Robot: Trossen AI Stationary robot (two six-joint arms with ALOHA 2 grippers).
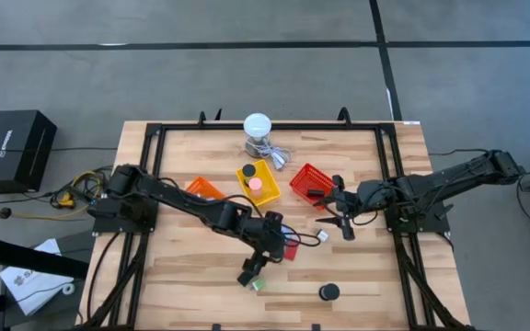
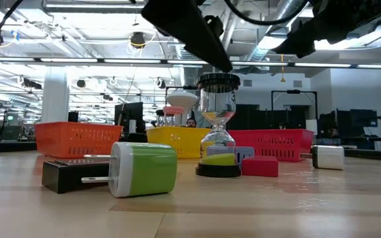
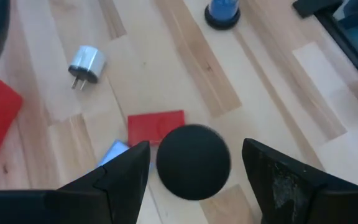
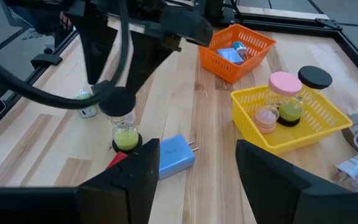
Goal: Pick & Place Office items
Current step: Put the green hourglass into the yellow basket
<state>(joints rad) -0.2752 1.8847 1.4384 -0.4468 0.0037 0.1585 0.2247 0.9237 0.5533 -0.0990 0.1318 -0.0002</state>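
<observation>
**Item in hand.** The sand timer (image 3: 193,162), black-capped with yellow-green sand, stands upright near the middle of the desk (image 1: 182,294). A red block (image 3: 156,127) and a light-blue block (image 4: 176,153) lie just beside its base.

**Left gripper** (image 3: 196,152). It is directly over the timer. Its fingers are spread, one on each side of the cap, with a gap showing on both sides. Nothing is grasped yet.

**Judgement on the step.**
- This appears to be the approach for a pick.
- The timer is tall and narrow, so a push from one finger alone would likely tip it. The wrist should be centred so both fingers meet it together.
- The fingers should come down below the cap rim before closing, as a grip on the rim alone may slip.
- The lift should be straight up, to leave the two blocks undisturbed.

**Surroundings, from the timer in the high view.**
- The yellow basket (image 1: 267,172) is at 12 o'clock and already holds similar timers.
- The red basket (image 1: 309,180) is at 1 o'clock.
- The orange basket (image 1: 204,188) is at 10 o'clock.

**Right gripper** (image 1: 337,221). It waits at 2 o'clock, near the red basket, with its fingers released and empty.
</observation>
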